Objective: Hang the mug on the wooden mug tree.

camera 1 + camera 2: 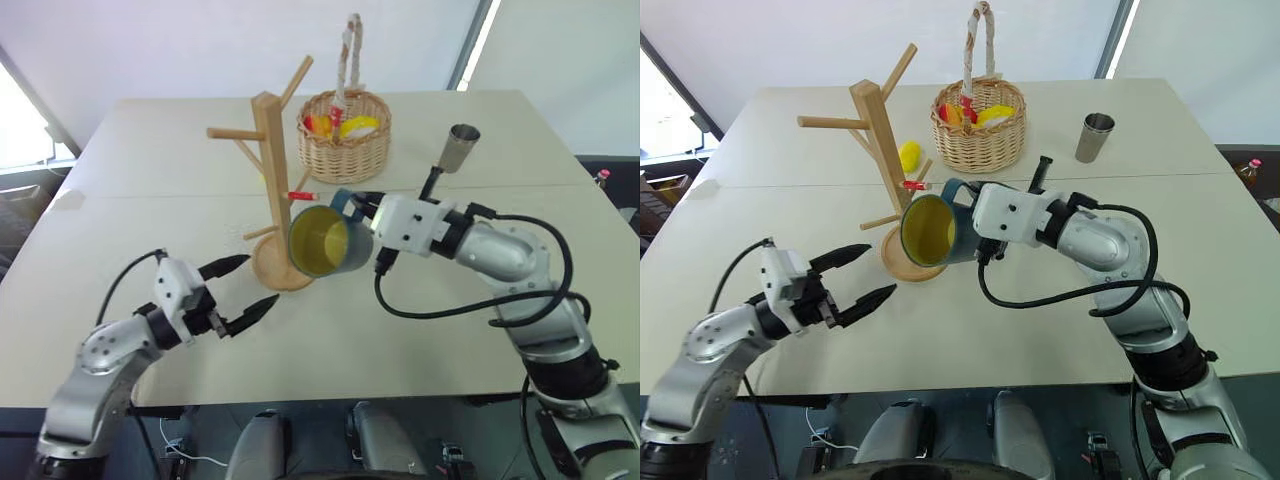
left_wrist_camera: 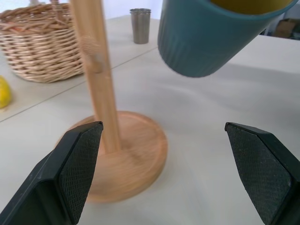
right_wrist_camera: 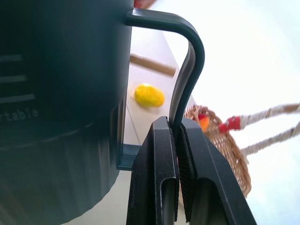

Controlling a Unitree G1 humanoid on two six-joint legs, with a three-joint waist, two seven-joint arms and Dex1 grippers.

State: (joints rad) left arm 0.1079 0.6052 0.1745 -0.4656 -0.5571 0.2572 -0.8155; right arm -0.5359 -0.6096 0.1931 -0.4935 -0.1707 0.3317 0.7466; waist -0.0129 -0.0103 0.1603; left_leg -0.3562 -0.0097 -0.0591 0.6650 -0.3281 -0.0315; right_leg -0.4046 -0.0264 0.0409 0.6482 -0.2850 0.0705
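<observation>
Above table (image 1: 420, 330), beside post: dark teal-blue ceramic mug with yellow inside (image 1: 322, 241), held clear of the surface
Mug axis: near level, mouth facing the robot
Right gripper (image 3: 177, 140): clamped on mug's loop handle (image 3: 187, 61)
Left gripper (image 1: 245, 288): fingers spread, holding nothing
Light wooden mug tree (image 1: 272, 180): upright on its disc base
Right wrist view: yellow fruit (image 3: 149, 95) beyond handle

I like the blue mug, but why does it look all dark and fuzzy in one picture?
In the right wrist view the mug sits right against the camera, so its side is shadowed and blurry, with bright light behind it; the handle pinched by the right gripper stays sharper. In the left eye view the mug shows clearly.
</observation>
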